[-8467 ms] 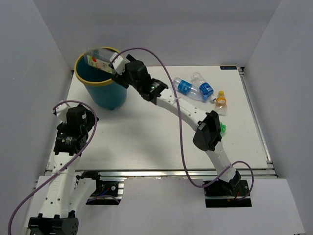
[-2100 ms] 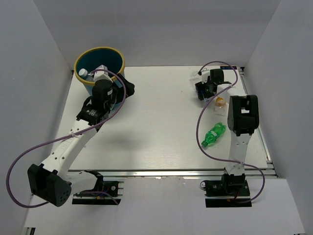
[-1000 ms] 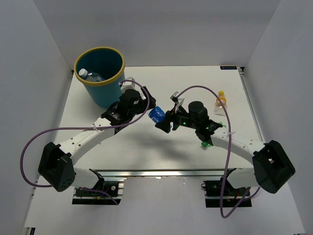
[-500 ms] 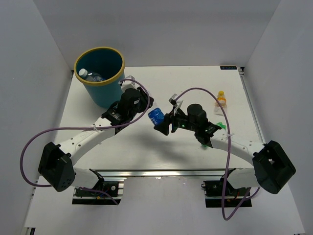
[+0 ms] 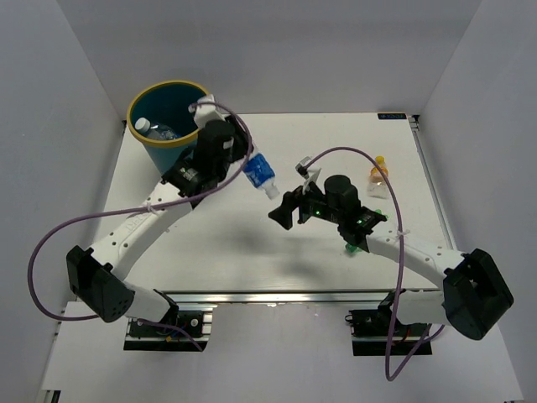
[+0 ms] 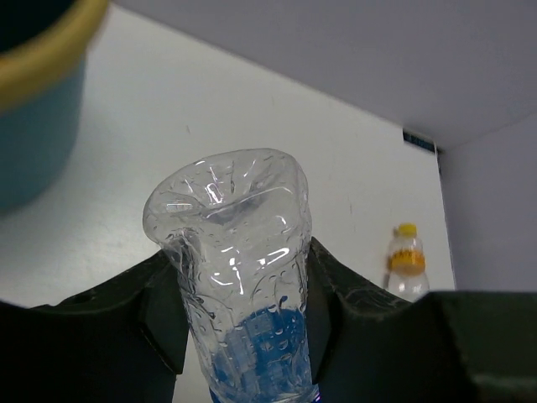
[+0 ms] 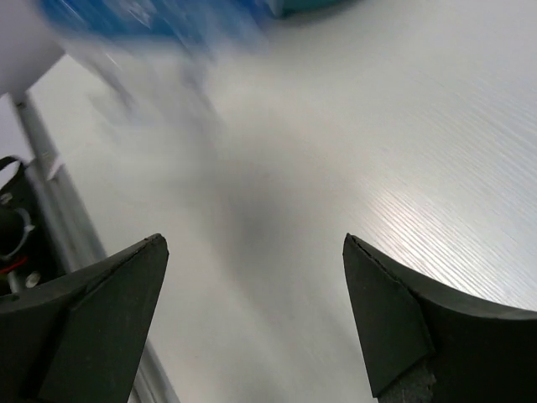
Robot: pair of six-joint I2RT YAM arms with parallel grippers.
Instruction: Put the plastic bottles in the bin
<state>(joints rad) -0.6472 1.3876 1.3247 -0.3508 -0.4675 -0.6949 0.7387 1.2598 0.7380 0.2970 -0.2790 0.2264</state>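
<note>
our left hand (image 5: 248,164) is clamped on a clear bottle with a blue label (image 5: 261,173). the bottle is off the surface (image 5: 252,252), just to the right of the bin (image 5: 164,159), with its cap end pointing away from the bin. in the left wrist view the fingers (image 6: 164,311) press the bottle's sides, and its dimpled base sticks up between them. our right hand (image 7: 252,319) stands wide with nothing in it, over the surface, farther to the right of the bin than the held bottle and apart from it. inside the bin, a bottle with a white cap (image 5: 144,126) lies by the left wall. an orange bottle (image 5: 379,170) lies on its side well to the right of the bin. a green bottle (image 5: 356,247) peeks out from under the right arm, also well to the right of the bin and nearer the front edge.
</note>
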